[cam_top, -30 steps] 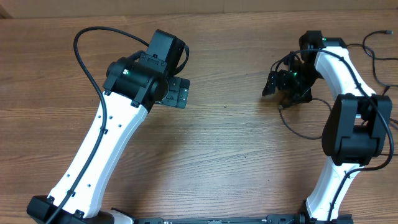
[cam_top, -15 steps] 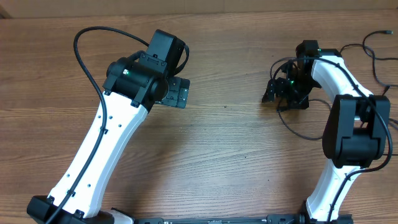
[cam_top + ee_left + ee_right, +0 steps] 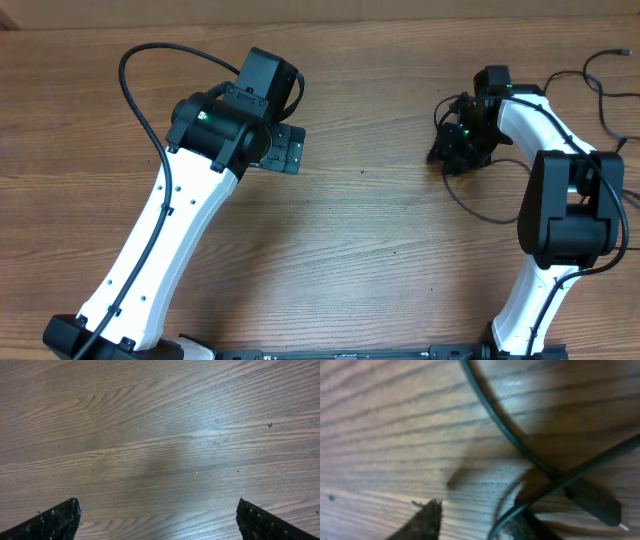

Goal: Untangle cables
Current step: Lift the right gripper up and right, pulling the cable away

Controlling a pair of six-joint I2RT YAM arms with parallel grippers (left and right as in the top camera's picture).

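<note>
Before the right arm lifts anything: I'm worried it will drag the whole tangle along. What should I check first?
1. The left gripper is open over the bare table: ok.
2. The right gripper is down at the cables: ok.
3. The right gripper is closed on a single strand: not yet, it is still closing.
4. No strands cross near the plug: not ok, two cross beside it.

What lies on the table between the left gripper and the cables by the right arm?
Only bare table, save a tiny dark speck, between the left gripper and the cables; the overhead view shows it.
</note>
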